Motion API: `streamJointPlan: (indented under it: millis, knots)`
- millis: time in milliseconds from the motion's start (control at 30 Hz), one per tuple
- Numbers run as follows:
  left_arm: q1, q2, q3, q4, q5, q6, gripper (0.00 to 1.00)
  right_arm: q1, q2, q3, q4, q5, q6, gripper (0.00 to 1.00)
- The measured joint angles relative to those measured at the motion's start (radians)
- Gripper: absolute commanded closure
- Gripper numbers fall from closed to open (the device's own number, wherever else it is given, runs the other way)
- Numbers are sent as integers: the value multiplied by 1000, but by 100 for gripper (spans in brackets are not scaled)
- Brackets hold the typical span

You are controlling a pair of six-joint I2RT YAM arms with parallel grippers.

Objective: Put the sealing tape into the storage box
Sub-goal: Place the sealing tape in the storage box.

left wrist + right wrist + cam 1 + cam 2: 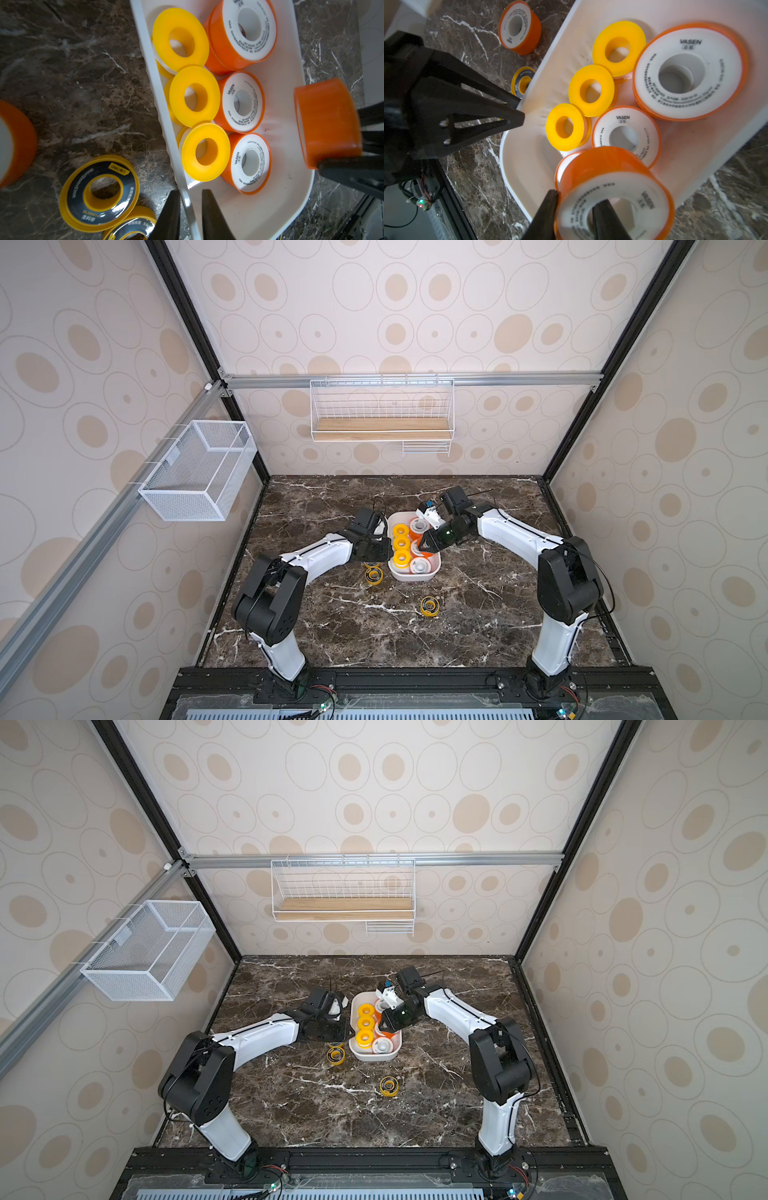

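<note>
- Sealing tape, in both top views: three plain yellow plastic spools and some orange spools with white label faces already lie in the white plastic rounded storage box at mid-table. One yellow spool with a dark ringed face lies nearer us, well apart from the box. A second ringed spool sits just left of the box.
- Left wrist view: we see the left gripper clamped on the box's left wall. Two ringed spools and a loose orange spool lie on the dark marble table.
- Right wrist view: the right gripper pinches a held orange spool, one finger through its core, above the box's near end.
- We judge the task past halfway: this spool to drop, then the four visible on the table.
</note>
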Motion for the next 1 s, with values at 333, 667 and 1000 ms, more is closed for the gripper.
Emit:
streamJointPlan:
  millis: [333, 667, 1000]
  knots:
    - [0, 1, 0, 2, -16, 0, 76, 26, 53, 58, -20, 94, -9, 70]
    - [0, 6, 0, 2, -26, 0, 76, 44, 93, 96, -38, 137, -16, 69]
    - [0, 6, 0, 2, -28, 0, 76, 49, 123, 122, -53, 151, -22, 69]
